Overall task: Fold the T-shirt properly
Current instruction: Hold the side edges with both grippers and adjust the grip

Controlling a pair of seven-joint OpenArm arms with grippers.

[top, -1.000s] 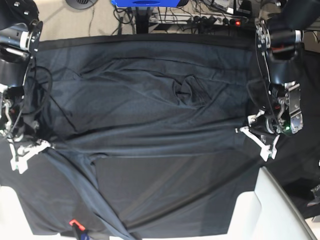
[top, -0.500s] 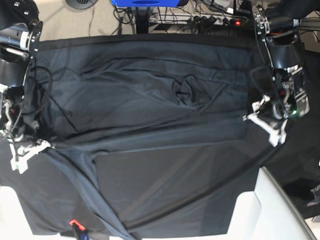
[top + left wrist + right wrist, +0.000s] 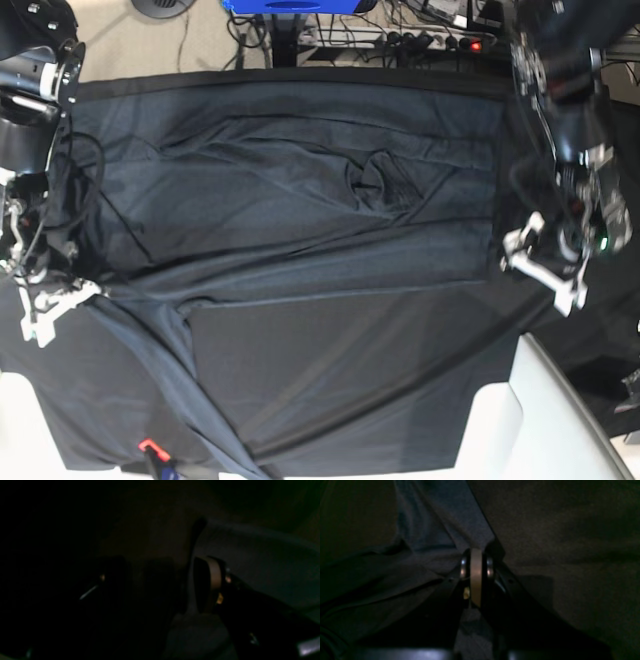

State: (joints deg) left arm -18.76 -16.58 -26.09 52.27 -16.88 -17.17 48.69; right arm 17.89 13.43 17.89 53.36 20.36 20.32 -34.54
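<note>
The dark charcoal T-shirt (image 3: 300, 200) lies spread and wrinkled across the black-covered table. My left gripper (image 3: 543, 268) hovers just past the shirt's right edge, open, with nothing between its fingers. In the left wrist view it (image 3: 155, 585) is very dark; one tan-padded finger (image 3: 212, 580) stands well apart from the other. My right gripper (image 3: 50, 310) is at the shirt's left edge, shut on a pinch of the cloth. In the right wrist view the jaws of my right gripper (image 3: 476, 577) are closed together, with bluish-grey T-shirt (image 3: 432, 542) fabric bunched around them.
The black table covering (image 3: 350, 390) fills the front of the table. White padded shapes sit at the front right (image 3: 545, 420) and front left (image 3: 20, 420) corners. A power strip and cables (image 3: 440, 40) lie on the floor behind. A small red tag (image 3: 147, 445) shows near the front edge.
My left gripper opened, let go of the shirt's right edge and drew away to the right. The right arm stayed still, gripping the left edge.
</note>
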